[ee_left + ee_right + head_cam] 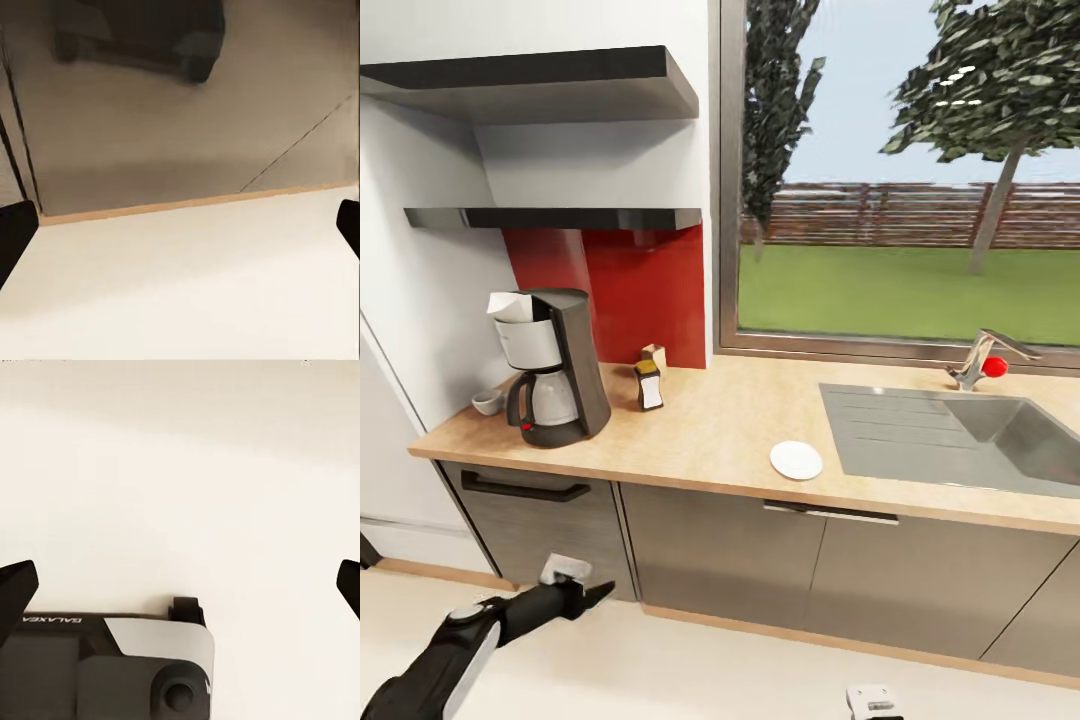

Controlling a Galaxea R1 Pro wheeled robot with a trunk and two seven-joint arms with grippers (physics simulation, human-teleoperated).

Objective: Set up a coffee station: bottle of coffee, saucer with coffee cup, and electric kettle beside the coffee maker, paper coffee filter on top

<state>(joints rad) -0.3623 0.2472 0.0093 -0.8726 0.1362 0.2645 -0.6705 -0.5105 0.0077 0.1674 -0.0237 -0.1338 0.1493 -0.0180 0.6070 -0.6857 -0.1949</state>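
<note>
Item: saucer (796, 460), white, on the countertop (710, 430) well right of the coffee maker (555, 365); likely light, rigid, slippery, breakable. Pinch your fingers across its rim. Left gripper (180, 225) and right gripper (180, 585): both spread wide, empty, low near the floor.

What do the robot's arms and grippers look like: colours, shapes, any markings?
The left arm is glossy black with a white shell panel and a grey joint ring, ending in a black tapered left gripper below a white block. The right gripper has black, pointed fingertips. Below them, the robot's dark body reads "GALAXEA".
</note>
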